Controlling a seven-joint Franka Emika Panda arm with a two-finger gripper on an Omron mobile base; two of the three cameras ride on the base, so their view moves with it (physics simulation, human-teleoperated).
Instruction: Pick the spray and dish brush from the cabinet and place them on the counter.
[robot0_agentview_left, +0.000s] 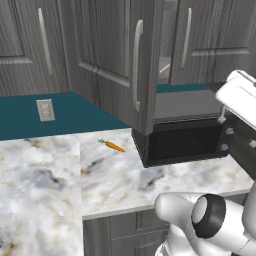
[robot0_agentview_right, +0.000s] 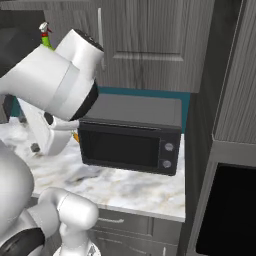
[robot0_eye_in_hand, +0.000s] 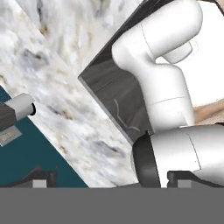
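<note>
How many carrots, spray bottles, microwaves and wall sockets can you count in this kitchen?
carrot: 1
spray: 1
microwave: 1
wall socket: 1
Total: 4

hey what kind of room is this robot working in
A kitchen, rendered: a marble counter carries a black microwave under dark grey wall cabinets, with a carrot lying nearby.
</note>
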